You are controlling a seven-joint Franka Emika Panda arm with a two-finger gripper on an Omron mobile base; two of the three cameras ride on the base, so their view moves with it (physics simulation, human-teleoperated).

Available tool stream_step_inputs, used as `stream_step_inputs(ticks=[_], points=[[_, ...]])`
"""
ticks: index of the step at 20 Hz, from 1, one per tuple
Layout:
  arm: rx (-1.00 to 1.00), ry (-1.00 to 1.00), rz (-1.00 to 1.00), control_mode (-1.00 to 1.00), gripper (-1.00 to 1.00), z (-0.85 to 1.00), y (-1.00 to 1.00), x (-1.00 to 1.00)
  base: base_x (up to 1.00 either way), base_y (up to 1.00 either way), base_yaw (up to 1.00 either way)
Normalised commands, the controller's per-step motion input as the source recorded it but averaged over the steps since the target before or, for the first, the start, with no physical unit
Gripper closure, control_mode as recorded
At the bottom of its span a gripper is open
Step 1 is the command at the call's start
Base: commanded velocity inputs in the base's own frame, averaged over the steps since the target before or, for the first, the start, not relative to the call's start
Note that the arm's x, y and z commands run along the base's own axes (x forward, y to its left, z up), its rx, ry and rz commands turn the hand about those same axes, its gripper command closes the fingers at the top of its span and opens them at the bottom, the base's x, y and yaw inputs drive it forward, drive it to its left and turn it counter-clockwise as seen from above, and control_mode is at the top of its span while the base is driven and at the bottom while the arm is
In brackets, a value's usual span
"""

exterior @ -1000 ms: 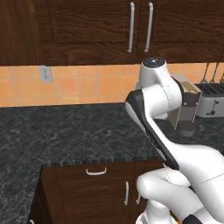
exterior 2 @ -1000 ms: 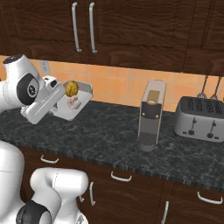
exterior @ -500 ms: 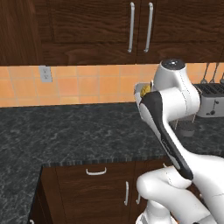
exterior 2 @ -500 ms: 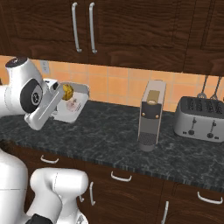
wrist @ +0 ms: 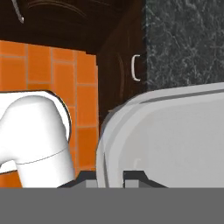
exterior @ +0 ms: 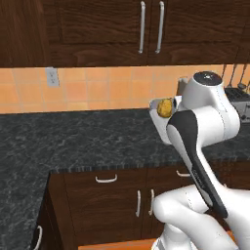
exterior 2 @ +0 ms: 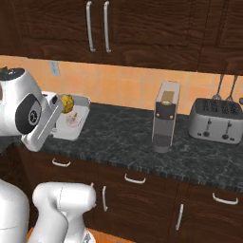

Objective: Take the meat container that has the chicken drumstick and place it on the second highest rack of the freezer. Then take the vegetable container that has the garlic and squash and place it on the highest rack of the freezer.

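Note:
My gripper (wrist: 111, 178) is shut on the rim of the vegetable container (wrist: 175, 135), a pale grey tray that I hold in the air above the dark counter. In the right base view the container (exterior 2: 78, 124) tilts toward the camera, with the bumpy yellow squash (exterior 2: 67, 103) at its upper end and the pinkish-white garlic (exterior 2: 72, 119) below it. From the left base view the squash (exterior: 165, 108) and a corner of the container (exterior: 156, 106) peek out left of my arm. The arm hides my hand in the left base view. The freezer and the chicken drumstick are out of view.
A coffee machine (exterior 2: 164, 116) and a toaster (exterior 2: 216, 121) stand on the black stone counter (exterior 2: 123, 137) to the right. Dark wall cabinets (exterior: 146, 29) hang above an orange tiled wall. Drawers with curved handles (exterior 2: 135, 179) run below the counter.
My arm's upper joint has swung right in the left base view, and the squash and a corner of the container have come out beside it. The container has shifted slightly left and down in the right base view.

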Motion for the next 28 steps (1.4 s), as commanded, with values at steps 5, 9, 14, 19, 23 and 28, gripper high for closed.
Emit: stream_step_inputs(ticks=[5,9,14,19,23,28], points=[[0.00,0.00,0.00,1.00,1.00,0.00,0.00,0.00,-0.87,-0.45,-0.42],[0.00,0.00,0.00,1.00,1.00,0.00,0.00,0.00,-0.45,-0.56,-0.64],[0.00,0.00,0.00,1.00,1.00,0.00,0.00,0.00,-0.21,-0.40,-0.75],[0.00,0.00,0.00,1.00,1.00,0.00,0.00,0.00,0.00,-0.57,-0.77],[0.00,0.00,0.00,1.00,1.00,0.00,0.00,0.00,0.00,-0.68,-0.74],[0.00,0.00,0.00,1.00,1.00,0.00,0.00,0.00,0.00,-0.75,-0.69]])
